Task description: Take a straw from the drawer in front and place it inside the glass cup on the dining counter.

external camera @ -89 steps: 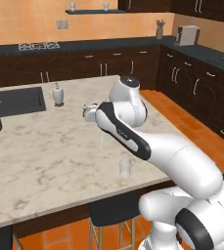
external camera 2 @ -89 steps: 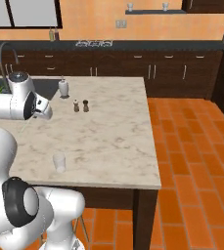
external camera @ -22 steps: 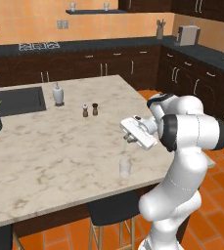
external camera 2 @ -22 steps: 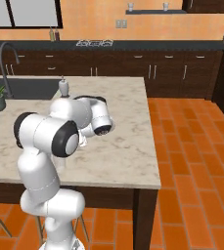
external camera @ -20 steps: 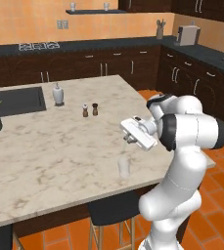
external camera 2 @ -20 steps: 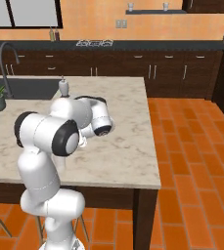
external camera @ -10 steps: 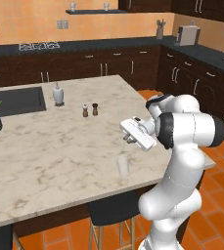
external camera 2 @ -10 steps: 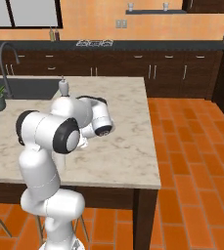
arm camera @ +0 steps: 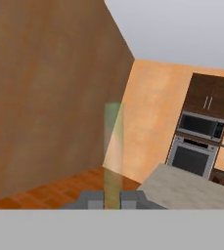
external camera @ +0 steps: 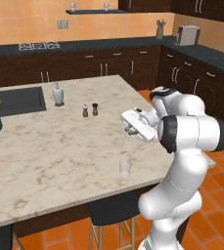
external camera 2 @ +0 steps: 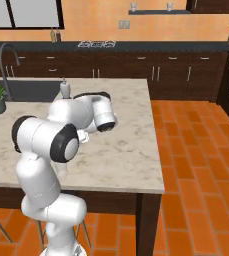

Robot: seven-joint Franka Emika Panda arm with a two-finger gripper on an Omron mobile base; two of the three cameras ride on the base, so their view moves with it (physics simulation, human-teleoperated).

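- Thin pale whitish straw point(external camera: 123, 142) sticks out nearly level, just above the small clear glass cup point(external camera: 125, 167).
- White arm's two-finger gripper point(external camera: 129, 130) pinches its end.

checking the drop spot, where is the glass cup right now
In the left base view the glass cup stands near the dining counter's front edge, directly below the held straw.

A glossy white arm of rounded segments with dark bands at its joints and a small white claw point(external camera: 129, 130).
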